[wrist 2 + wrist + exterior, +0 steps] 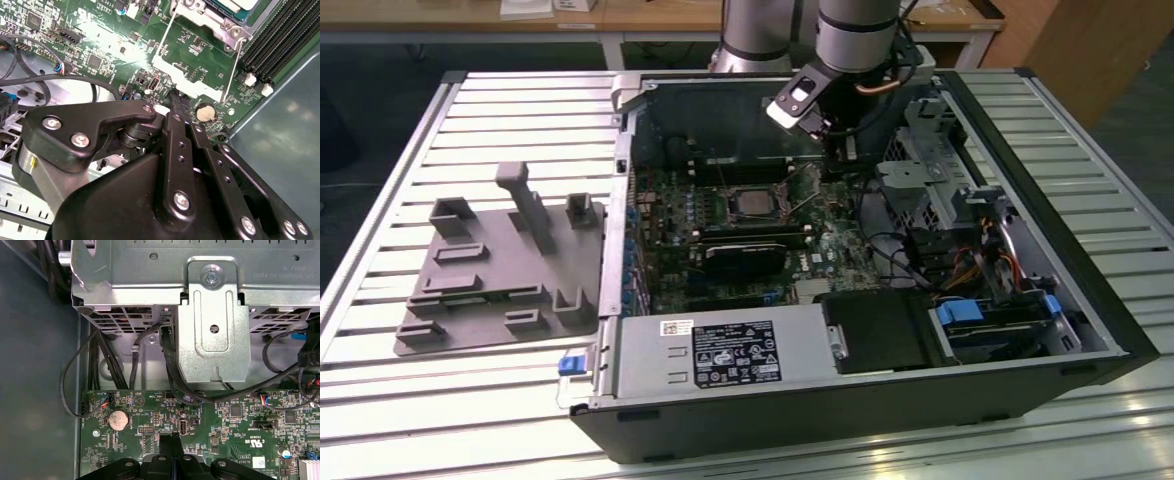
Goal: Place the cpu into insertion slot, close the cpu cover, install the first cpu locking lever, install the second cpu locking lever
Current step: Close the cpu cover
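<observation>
As arm (857,35) hangs over motherboard (670,207), jaws closed beside insertion slot (724,205).

— How many computers sit on the table (400,140)?
— One open case (854,425), holding one green motherboard (670,215) and one cpu (750,203) near mid-frame.
— Anything at the exterior view's left?
— One grey fixture (480,290).
— And at the lower centre?
— One power supply (707,355).
— Batteries?
— One coin cell (205,113) (119,418), in both wrist views.
— Clips?
— Two white clips (250,79) in the second wrist view.
— Grippers?
— One gripper (177,100).
</observation>
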You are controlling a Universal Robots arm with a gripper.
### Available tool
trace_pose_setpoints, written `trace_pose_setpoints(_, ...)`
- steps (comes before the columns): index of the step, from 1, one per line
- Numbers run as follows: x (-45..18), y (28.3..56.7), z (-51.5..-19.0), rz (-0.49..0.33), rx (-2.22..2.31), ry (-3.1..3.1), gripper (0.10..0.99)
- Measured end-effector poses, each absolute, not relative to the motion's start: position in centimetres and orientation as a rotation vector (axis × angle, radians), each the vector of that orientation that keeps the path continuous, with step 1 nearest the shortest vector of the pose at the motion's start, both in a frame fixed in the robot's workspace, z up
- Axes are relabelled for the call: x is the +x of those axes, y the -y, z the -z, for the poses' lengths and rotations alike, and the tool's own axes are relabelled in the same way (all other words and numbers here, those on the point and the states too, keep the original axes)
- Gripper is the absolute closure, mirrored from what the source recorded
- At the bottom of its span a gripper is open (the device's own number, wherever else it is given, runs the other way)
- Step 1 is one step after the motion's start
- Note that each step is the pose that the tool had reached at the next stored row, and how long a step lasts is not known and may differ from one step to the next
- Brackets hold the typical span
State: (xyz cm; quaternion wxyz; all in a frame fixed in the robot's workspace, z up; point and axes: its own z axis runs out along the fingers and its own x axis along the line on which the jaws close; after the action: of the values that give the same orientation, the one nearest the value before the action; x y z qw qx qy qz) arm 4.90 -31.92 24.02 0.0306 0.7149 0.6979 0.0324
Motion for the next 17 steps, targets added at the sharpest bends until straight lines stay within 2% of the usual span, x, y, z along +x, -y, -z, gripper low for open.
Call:
trace_pose_setpoints(8, 4.91, 31.92, -24.0, -0.098, 2.204, -2.151, 0.98)
trace_pose_setpoints(17, 4.97, 31.92, -23.98, -0.019, 2.241, -2.188, 0.98)
